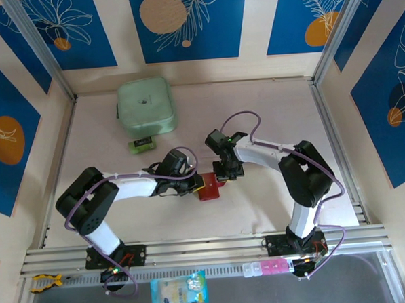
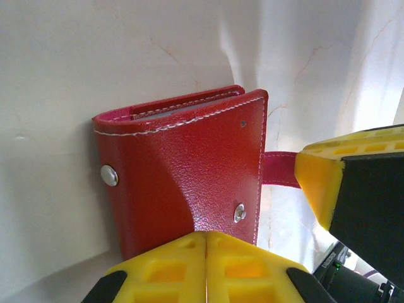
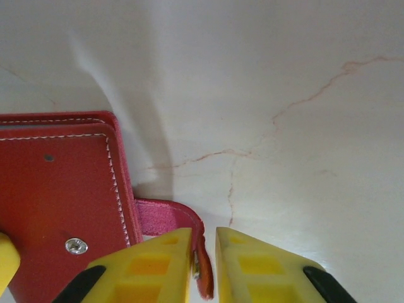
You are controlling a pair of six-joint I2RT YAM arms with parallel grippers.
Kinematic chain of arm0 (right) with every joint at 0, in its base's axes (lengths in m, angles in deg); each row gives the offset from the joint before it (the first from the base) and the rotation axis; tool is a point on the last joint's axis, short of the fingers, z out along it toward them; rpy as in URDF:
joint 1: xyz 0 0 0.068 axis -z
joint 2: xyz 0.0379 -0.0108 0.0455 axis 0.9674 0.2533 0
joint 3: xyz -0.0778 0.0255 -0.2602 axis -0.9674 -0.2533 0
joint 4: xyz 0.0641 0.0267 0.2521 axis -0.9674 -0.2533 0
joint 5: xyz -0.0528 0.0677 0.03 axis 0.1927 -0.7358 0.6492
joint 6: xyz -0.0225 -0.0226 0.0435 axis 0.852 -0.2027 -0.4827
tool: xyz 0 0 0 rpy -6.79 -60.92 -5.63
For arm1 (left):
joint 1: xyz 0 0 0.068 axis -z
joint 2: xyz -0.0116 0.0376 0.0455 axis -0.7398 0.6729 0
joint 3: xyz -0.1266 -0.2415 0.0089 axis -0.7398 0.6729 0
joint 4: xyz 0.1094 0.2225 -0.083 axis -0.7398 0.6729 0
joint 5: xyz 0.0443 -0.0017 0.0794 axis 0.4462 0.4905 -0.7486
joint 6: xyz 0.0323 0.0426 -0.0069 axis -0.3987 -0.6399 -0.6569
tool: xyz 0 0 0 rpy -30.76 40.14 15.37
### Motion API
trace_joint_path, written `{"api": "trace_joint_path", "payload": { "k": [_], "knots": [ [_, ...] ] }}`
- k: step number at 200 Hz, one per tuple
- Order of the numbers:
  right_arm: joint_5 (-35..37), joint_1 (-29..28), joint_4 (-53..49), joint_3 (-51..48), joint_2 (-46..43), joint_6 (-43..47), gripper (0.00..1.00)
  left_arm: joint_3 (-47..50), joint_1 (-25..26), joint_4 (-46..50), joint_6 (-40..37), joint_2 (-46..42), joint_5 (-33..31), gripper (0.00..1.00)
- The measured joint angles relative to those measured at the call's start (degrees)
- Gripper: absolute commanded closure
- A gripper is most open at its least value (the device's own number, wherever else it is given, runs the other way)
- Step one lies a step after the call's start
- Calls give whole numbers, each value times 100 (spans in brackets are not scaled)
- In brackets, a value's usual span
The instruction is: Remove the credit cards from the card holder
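So the card holder (image 1: 208, 190) sits folded shut near the middle of the table (image 1: 268, 114), right between the two arms. In the left wrist view it's a dark-red leather wallet (image 2: 183, 177) with white stitching and a couple of metal rivets. A thin greyish edge (image 2: 183, 108) peeks out between the covers up top, and I honestly can't tell if that's a card or a sleeve.

The left gripper (image 2: 205, 238) has its yellow fingers pressed together, tips right against the near edge of the cover. A shadow's edge on the leather runs toward them, but I can't say whether any leather is nipped in between.

The right gripper (image 3: 203, 238) comes in from the other side and is open around the tip of the pinkish-red snap tab (image 3: 165, 216) sticking out of the wallet, with a small gap still between the fingers.

Further back there's a mint-green zip case (image 1: 146, 107), with a small green-and-black block (image 1: 142, 144) just in front of it, both well apart from the wallet.
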Motion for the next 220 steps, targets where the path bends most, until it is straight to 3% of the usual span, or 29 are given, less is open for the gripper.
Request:
{"api": "trace_joint_path", "payload": {
  "k": [95, 185, 220],
  "knots": [
    [-802, 133, 629, -341, 39, -68, 81, 0, 0, 2, 0, -11, 11, 92],
    [-1215, 299, 1036, -715, -35, -188, 95, 0, 0, 2, -2, -11, 11, 91],
    [-1211, 391, 1078, -833, -256, -170, 97, 0, -11, 114, -140, -153, -26, 79]
  ]
}}
